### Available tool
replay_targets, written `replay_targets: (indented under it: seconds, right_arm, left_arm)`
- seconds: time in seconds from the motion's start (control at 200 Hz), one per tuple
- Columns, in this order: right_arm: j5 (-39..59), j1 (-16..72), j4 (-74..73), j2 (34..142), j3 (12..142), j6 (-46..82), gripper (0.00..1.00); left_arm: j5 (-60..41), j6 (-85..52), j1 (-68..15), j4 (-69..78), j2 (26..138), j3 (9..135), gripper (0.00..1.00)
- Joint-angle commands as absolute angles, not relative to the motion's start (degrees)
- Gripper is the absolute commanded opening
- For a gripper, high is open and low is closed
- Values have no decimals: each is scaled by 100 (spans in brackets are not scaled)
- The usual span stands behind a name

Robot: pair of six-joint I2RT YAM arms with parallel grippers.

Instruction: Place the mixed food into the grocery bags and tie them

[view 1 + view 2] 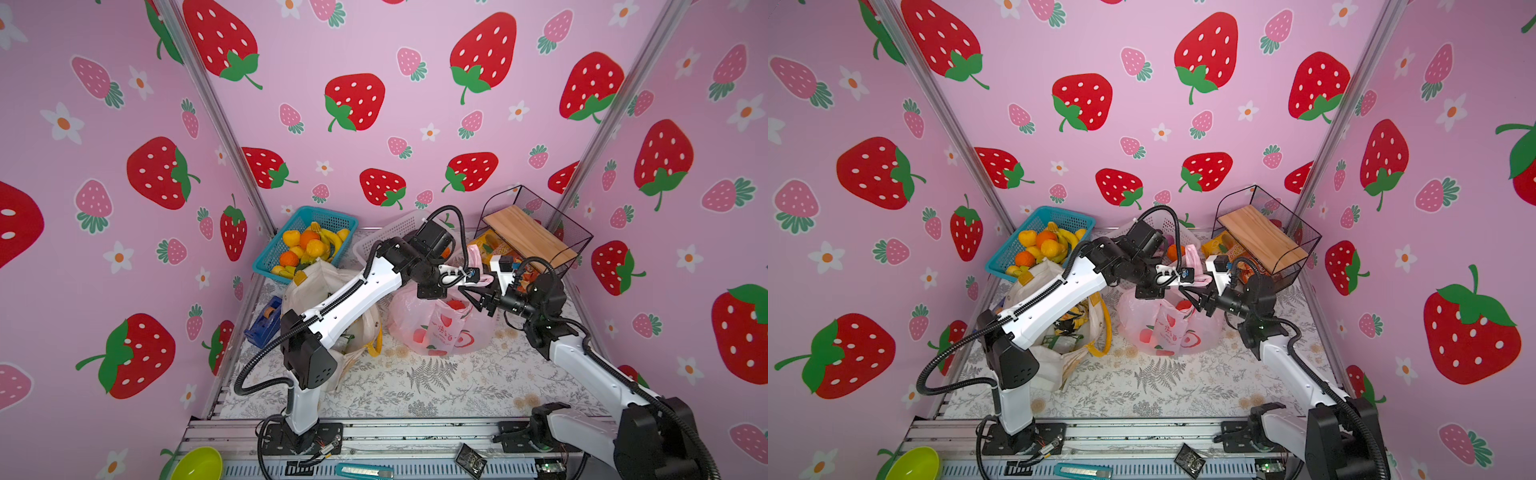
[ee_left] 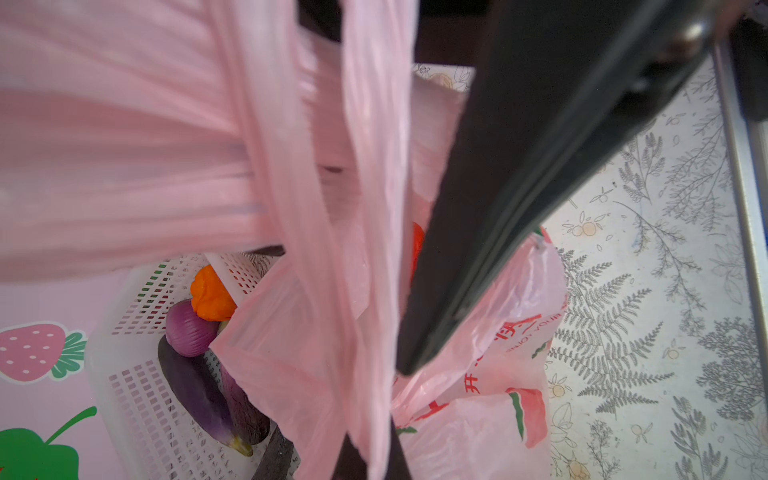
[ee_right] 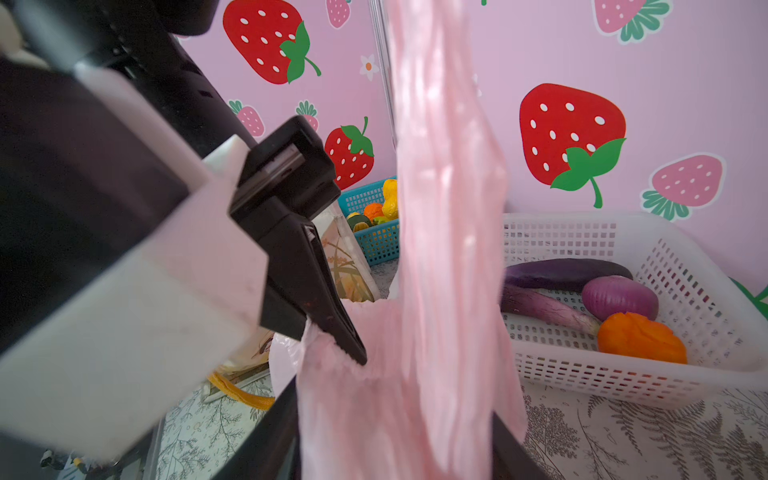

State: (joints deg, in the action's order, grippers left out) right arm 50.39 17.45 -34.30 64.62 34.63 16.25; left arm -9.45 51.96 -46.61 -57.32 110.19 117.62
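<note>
The pink plastic grocery bag (image 1: 436,328) (image 1: 1167,328) sits mid-table with a red tomato (image 1: 457,304) inside. My left gripper (image 1: 478,277) (image 2: 374,457) is shut on one of the bag's twisted handles (image 2: 332,249), stretched upward. Just beside it, my right gripper (image 1: 473,297) (image 3: 390,436) is open, and a pink handle strand (image 3: 444,249) runs loosely between its spread fingers. The white tote (image 1: 324,282) (image 1: 1054,332) with yellow handles stands to the left under my left arm, with packets inside. A purple onion (image 3: 619,297) and an orange vegetable (image 3: 640,338) lie in the white basket (image 3: 623,374).
A blue basket (image 1: 303,245) of fruit stands at the back left. A black wire rack (image 1: 528,237) with a wooden shelf stands at the back right, with snack packets (image 1: 494,247) under it. A blue tape dispenser (image 1: 264,322) lies by the left wall. A green bowl (image 1: 197,463) sits on the front rail.
</note>
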Motion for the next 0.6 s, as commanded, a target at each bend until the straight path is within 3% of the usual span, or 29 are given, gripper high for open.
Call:
replay_targets:
  seconds: [0.0, 0.275, 0.485, 0.595]
  right_arm:
    - [5272, 1748, -3820, 6367, 3410, 1704, 56]
    - [5276, 1780, -3832, 6462, 3437, 1731, 52]
    - [5224, 1793, -3893, 6491, 3435, 1793, 38]
    - [5150, 1792, -3847, 6496, 3406, 1786, 25]
  left_arm:
    - [-1062, 5403, -4679, -5915, 11116, 12047, 0]
    - [-1138, 5416, -4685, -6003, 11267, 12250, 0]
    - [-1134, 5432, -4680, -6011, 11294, 12273, 0]
    - [-1186, 5398, -4676, -6002, 11287, 12278, 0]
